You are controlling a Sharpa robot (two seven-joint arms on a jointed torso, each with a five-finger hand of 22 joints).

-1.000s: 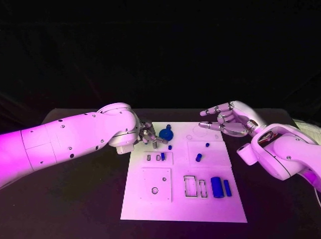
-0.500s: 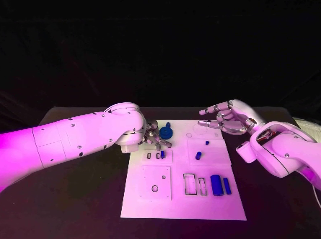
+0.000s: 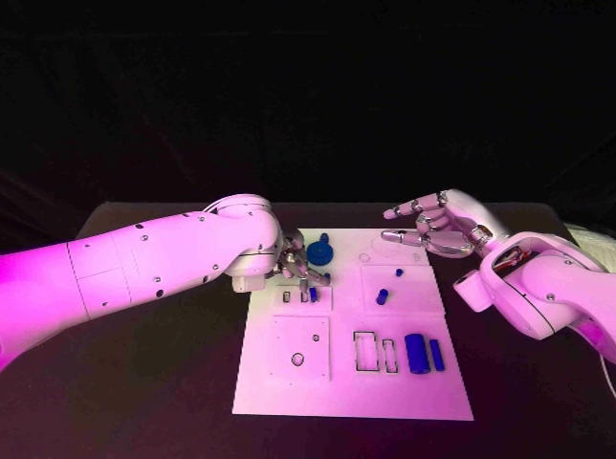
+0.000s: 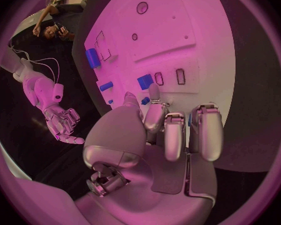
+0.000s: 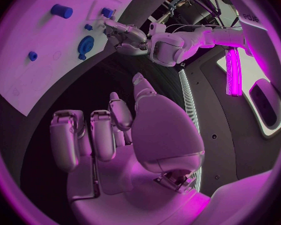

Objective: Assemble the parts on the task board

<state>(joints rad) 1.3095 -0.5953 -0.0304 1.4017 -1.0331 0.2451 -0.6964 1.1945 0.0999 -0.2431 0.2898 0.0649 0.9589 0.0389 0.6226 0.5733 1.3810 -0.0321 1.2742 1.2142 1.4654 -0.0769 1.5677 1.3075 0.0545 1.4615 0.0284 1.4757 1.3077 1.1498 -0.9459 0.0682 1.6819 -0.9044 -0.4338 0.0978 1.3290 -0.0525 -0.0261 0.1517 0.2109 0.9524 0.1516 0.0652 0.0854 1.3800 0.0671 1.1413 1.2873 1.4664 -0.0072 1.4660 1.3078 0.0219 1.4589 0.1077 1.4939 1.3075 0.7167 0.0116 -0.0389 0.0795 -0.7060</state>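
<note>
On task board [image 3: 391,397], blue parts [image 3: 417,356]

Left hand [image 3: 292,267] hovering, right hand [image 3: 432,228] open

The left robot hand [image 3: 292,269] hides the task board [image 3: 352,402] beneath its fingers

left hand [image 3: 292,271] | moved from the task board's [image 3: 349,397] far-left corner inward, over the small slots [image 3: 296,296]
</note>
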